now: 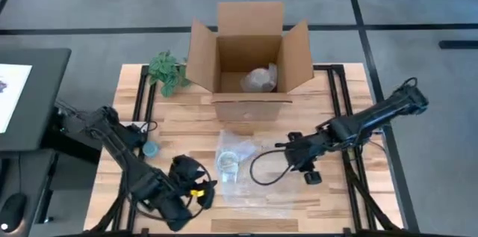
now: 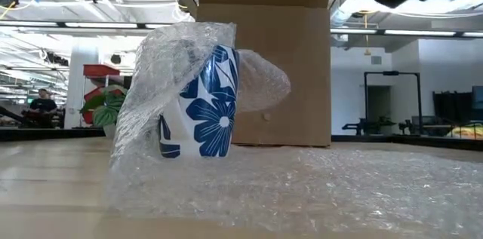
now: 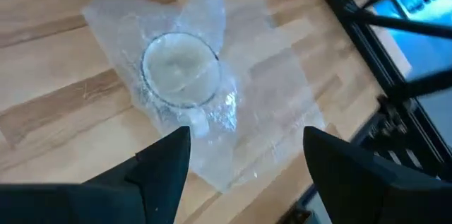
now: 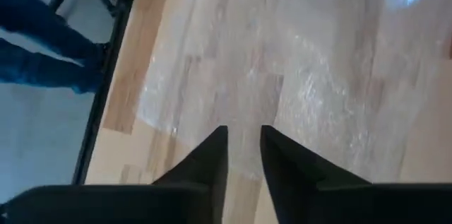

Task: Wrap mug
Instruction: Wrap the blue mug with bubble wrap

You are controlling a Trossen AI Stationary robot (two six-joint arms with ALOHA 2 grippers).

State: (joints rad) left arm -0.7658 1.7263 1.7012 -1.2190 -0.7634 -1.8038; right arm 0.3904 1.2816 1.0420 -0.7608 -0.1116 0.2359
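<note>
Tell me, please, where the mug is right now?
In the high view, the mug stands upright on the bubble wrap near the table's middle, in front of the cardboard box.

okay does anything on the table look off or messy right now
The bubble wrap is only loosely draped over one side of the mug; its blue flower pattern shows bare in the low view. The mug stands upright, nothing spilled. Both grippers, left and right, are off it.

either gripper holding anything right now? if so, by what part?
Nothing is held. Left gripper is open above the bubble wrap, short of the mug. Right gripper hovers over the wrap's edge, fingers nearly closed with bare gap between.
</note>
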